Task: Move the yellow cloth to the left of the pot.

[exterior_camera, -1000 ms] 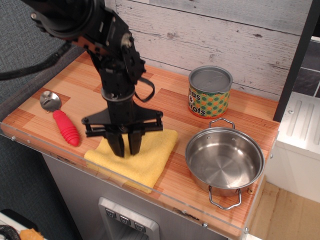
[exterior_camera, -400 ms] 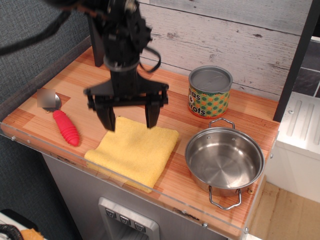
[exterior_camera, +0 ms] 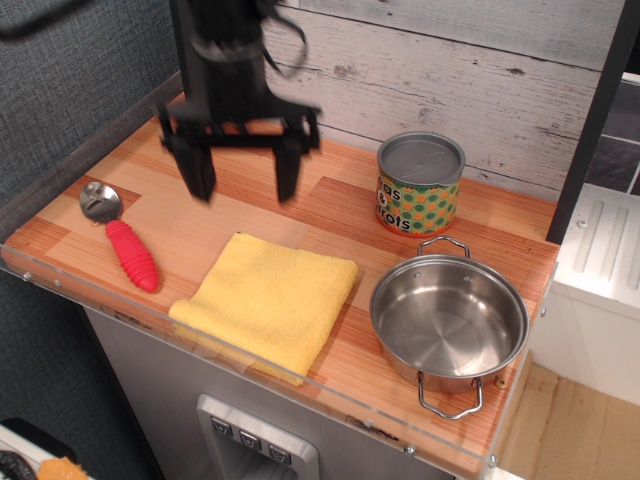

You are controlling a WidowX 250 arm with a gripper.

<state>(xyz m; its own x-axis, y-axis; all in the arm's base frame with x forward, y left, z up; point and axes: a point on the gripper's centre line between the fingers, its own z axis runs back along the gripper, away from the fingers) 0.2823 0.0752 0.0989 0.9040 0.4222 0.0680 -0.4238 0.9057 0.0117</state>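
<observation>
Since a second ago the gripper [exterior_camera: 243, 170] has let go and risen clear, its jaws spread wide and empty, which suggests the yellow cloth [exterior_camera: 266, 300] was left on purpose, flat just left of the pot [exterior_camera: 449, 320] near the front edge.

Black arm upright, gripper [exterior_camera: 243, 172] pointing down, fingers [exterior_camera: 198, 170] spread wide, empty.

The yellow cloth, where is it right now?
The yellow cloth lies flat near the table's front edge, just left of the pot and right of the red-handled spoon. The open gripper is above it, not touching.
</observation>
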